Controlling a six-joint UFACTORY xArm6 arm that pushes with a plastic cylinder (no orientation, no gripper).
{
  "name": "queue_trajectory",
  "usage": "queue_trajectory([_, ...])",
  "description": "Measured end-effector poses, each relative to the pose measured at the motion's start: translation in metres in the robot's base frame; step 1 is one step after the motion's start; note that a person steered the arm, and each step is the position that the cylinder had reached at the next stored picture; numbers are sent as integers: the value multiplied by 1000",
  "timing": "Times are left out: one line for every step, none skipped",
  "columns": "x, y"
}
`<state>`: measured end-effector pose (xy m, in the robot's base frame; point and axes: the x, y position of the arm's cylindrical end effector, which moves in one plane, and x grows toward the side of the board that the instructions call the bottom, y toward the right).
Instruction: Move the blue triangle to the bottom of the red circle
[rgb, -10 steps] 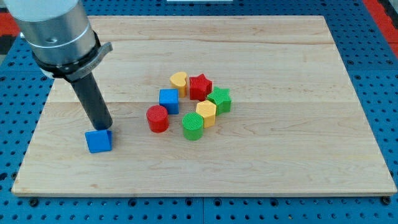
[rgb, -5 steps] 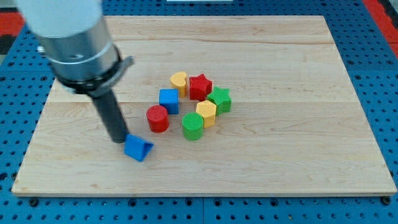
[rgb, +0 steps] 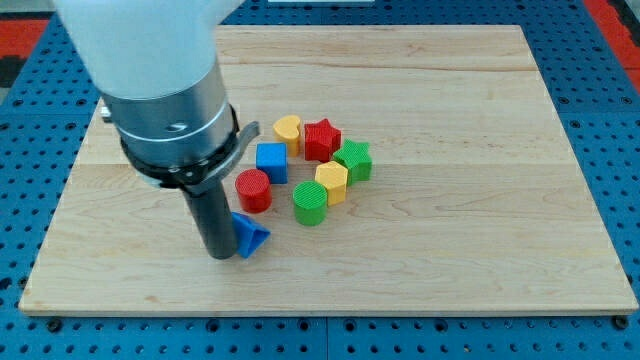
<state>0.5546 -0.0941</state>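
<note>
The blue triangle (rgb: 251, 236) lies on the wooden board (rgb: 480, 200), just below the red circle (rgb: 253, 190) with a small gap between them. My tip (rgb: 220, 253) is at the triangle's left side, touching it, and the rod hides the triangle's left edge. The red circle stands at the left end of a cluster of blocks in the middle of the board.
Above and to the right of the red circle sit a blue cube (rgb: 271, 161), a yellow heart (rgb: 288, 130), a red star (rgb: 322, 139), a green star (rgb: 353, 160), a yellow hexagon (rgb: 331, 182) and a green circle (rgb: 311, 203). The arm's grey body (rgb: 165, 90) hides the board's upper left.
My tip has pushed the blue triangle to the right, from the board's lower left to just under the red circle. The triangle has turned on the way. The other blocks have not moved.
</note>
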Motion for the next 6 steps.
queue_trajectory([0, 18])
queue_trajectory([3, 19])
queue_trajectory([41, 40])
queue_trajectory([50, 89])
queue_trajectory([42, 129])
queue_trajectory([41, 132])
